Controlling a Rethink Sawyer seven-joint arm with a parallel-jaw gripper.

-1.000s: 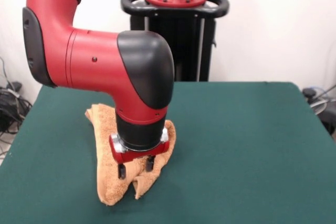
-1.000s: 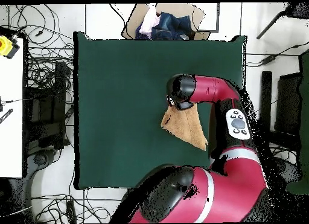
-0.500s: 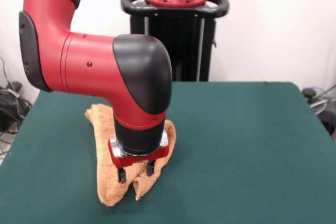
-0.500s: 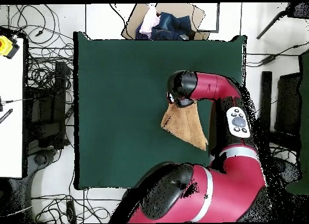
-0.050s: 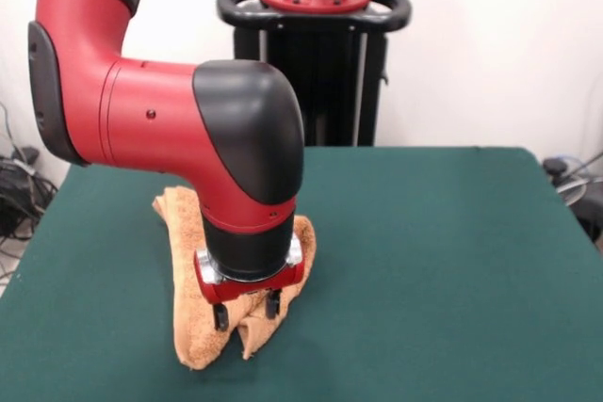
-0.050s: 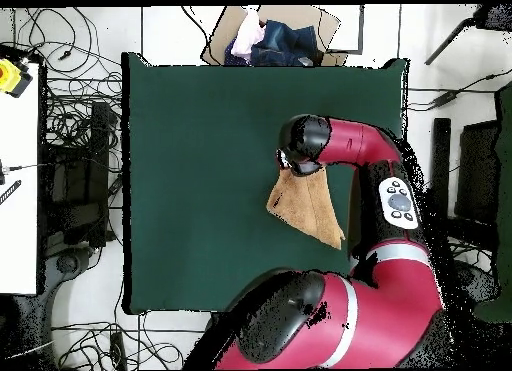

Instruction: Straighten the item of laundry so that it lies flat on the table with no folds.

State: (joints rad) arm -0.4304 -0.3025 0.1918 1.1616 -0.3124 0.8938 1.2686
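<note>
While the arm point(image 5: 160, 110) bends down from the upper left of the front view, its gripper point(image 5: 246, 309) stands low over the towel point(image 5: 193, 331), with two dark fingers point(image 5: 220, 316) set wide apart and a raised ridge of cloth between them; whether they actually pinch that ridge I cannot tell. That towel lies on the left half of the table point(image 5: 433, 270) in the front view, bunched and folded (not flat), and its long axis runs from a far corner behind the arm to a near end close to the table's near edge. From overhead the towel point(image 6: 310, 212) reads as a tapering wedge, broad toward the robot's base and narrowing toward the gripper's head point(image 6: 302, 139), on the right part of the green top point(image 6: 200, 167).
</note>
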